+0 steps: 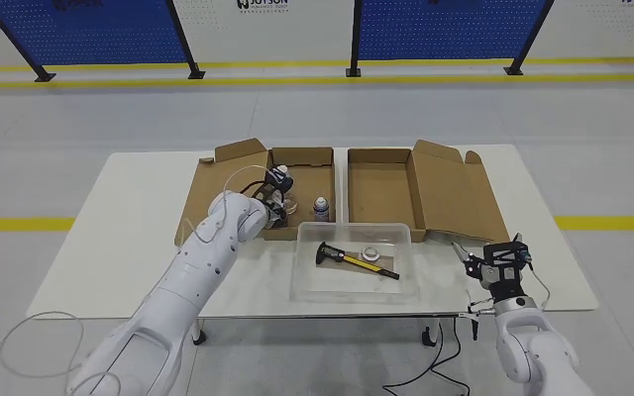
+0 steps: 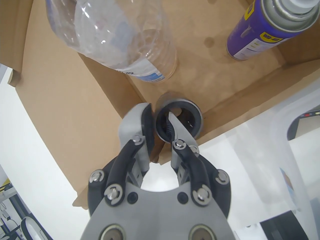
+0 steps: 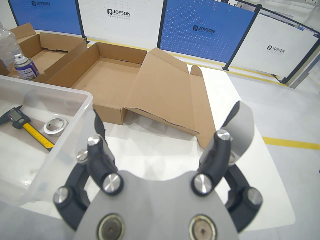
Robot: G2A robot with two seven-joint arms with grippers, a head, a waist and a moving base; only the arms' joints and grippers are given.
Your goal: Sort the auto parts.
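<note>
My left gripper (image 2: 158,116) is shut on a metal ring with a black inner lining (image 2: 186,118). One finger is inside the ring and the other is outside its wall. It holds the ring at the near corner of the left cardboard box (image 2: 212,51), where a clear plastic bottle (image 2: 112,31) and a purple spray can (image 2: 270,18) stand. In the top view this gripper (image 1: 275,206) is over that box, beside the spray can (image 1: 322,207). My right gripper (image 3: 167,116) is open and holds nothing. It is above the table's front right (image 1: 492,259).
A clear plastic bin (image 1: 396,233) in front of the boxes holds a digital caliper (image 1: 357,261) and a bare metal ring (image 3: 55,126). The right cardboard box (image 3: 107,76) has nothing in it, and its flap is folded open toward my right gripper.
</note>
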